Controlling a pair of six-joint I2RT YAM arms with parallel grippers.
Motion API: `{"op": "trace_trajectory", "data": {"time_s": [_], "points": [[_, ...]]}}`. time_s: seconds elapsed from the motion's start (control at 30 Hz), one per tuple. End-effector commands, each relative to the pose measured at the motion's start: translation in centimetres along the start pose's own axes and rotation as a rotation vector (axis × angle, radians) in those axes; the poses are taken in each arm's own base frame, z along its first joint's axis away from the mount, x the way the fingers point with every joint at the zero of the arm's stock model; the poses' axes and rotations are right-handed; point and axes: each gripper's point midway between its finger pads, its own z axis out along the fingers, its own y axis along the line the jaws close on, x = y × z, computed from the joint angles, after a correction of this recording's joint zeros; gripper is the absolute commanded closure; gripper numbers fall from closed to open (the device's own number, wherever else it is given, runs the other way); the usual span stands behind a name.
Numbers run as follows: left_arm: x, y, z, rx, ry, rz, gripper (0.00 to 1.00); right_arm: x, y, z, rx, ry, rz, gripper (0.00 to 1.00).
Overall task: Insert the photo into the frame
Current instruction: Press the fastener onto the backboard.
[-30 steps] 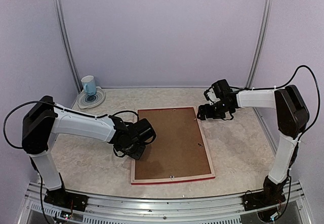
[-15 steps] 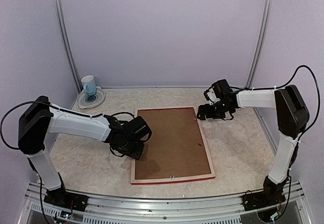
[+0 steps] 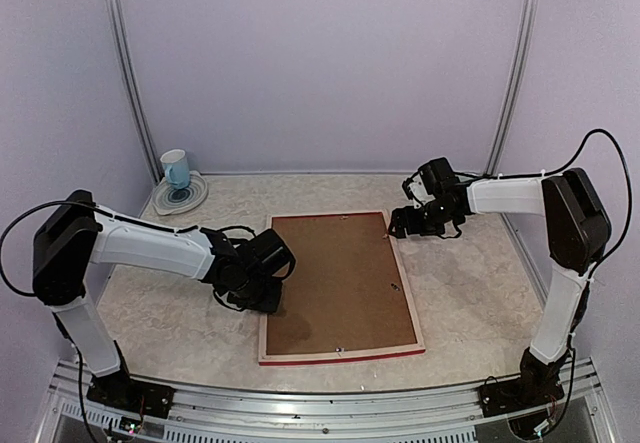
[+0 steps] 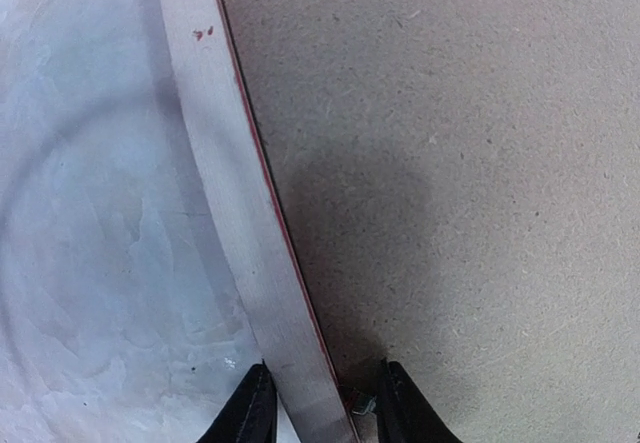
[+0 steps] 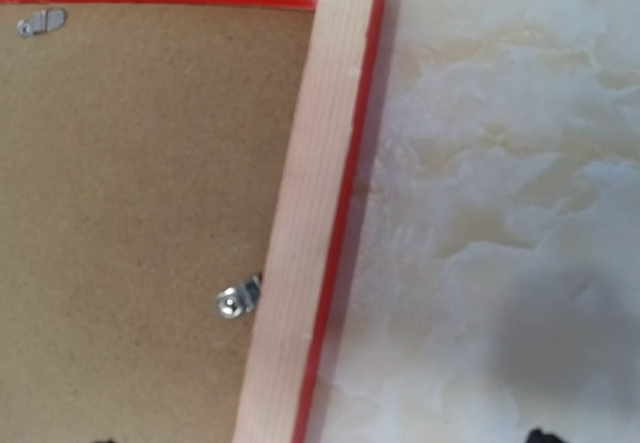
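Overhead view. The large, thin rectangular picture frame (image 3: 341,352) lies flat and face down at the middle of the mottled beige stone-patterned worktop (image 3: 470,283), its long sides running away from my bases. Its upturned back is pale, finely grained wood. A narrow line of red shows along the near edge and along the inner and outer edges of the rails. A plain brown fibre backing board (image 3: 340,283) fills the opening.

My left hand (image 3: 268,303) is low over the frame's left rail. In the left wrist view its two black fingertips (image 4: 248,413) stand a little apart and straddle that rail, one on the worktop side and one over the backing board. A small metal tab (image 4: 360,400) sits in the gap beside the inner fingertip. The hand is released, not clenched on the wood.

My right hand (image 3: 398,225) is at the frame's far right corner, spread wide and grasping nothing. Its wrist view shows the mitred corner, the red outer edge and a silver turn-tab (image 5: 238,300) on the inner edge of the rail.

At the far left corner of the worktop, well apart from the frame, a pale blue cup (image 3: 175,170) stands on a patterned saucer (image 3: 181,199).
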Motion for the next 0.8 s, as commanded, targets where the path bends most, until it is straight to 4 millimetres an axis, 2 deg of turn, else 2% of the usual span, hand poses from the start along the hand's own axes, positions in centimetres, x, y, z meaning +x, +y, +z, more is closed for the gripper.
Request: {"op": "trace_trajectory", "data": {"time_s": [0.0, 0.13, 0.4, 0.5, 0.6, 0.77], "points": [[4.6, 1.4, 1.0, -0.046, 0.156, 0.011, 0.70, -0.6, 0.0, -0.7, -0.010, -0.028, 0.001, 0.12], [4.5, 1.6, 1.0, -0.059, 0.155, 0.004, 0.77, -0.6, 0.0, -0.7, -0.013, -0.029, 0.000, 0.12], [3.8, 1.3, 0.9, -0.063, 0.136, 0.009, 0.79, -0.6, 0.0, -0.6, -0.014, -0.025, 0.001, 0.12], [2.6, 1.4, 0.4, -0.088, 0.100, 0.013, 0.73, -0.6, 0.0, -0.6, -0.012, -0.025, 0.001, 0.12], [0.4, 1.7, -0.7, -0.120, 0.036, 0.015, 0.68, -0.6, -0.1, -0.6, -0.009, -0.023, 0.003, 0.11], [-3.2, 1.6, -2.7, -0.115, -0.065, 0.002, 0.50, 0.0, -0.1, -0.6, -0.012, -0.004, 0.023, 0.11]]}}
